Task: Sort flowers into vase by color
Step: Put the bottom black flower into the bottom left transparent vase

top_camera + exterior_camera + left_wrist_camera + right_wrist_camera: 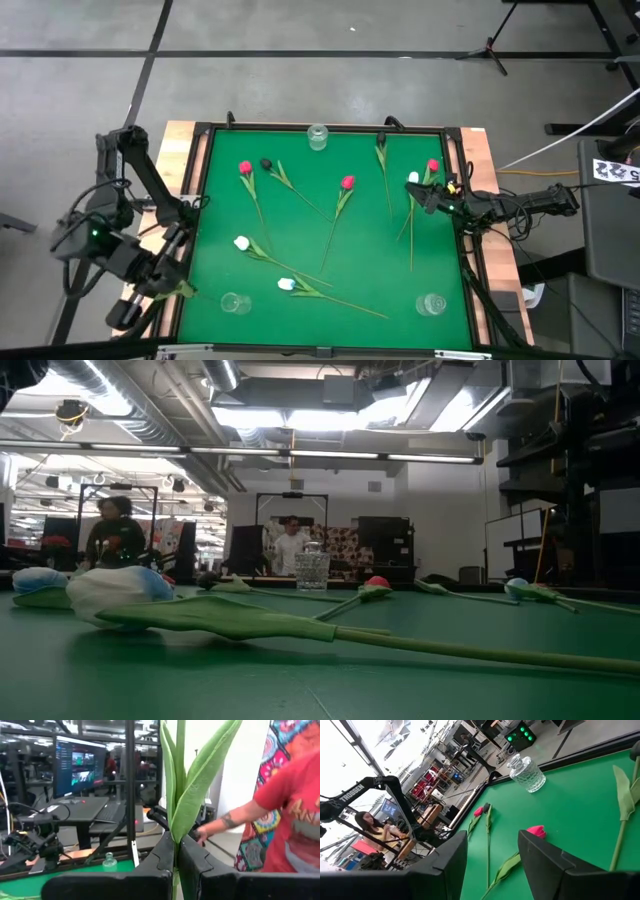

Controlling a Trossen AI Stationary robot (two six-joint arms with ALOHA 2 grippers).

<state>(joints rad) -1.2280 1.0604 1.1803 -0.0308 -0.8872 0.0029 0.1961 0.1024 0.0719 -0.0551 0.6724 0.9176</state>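
Several flowers lie flat on the green table [360,270]: pink heads [245,168] [347,182] [432,166], white heads [241,242] [286,284] [413,178] and two dark heads [266,163]. My left gripper [172,284] hangs beside the table's near left corner, shut on one flower [186,790]. Only that flower's green leaves and stem show; its head is out of view. My right gripper [414,190] waits open at the table's right side, with a pink head [536,831] on the table beyond its fingers. My left gripper pinches the flower at the base of its leaves [175,851], between its two fingers [162,856]. The fingers point level. The long leaves stand out past the fingertips, lifted clear of the table.
Three small glass vases stand on the table: far middle [317,137], near left [235,303] and near right [432,303]. A raised dark rim [200,200] frames the table. In the left wrist view a person in a red shirt [292,815] reaches in beyond the table.
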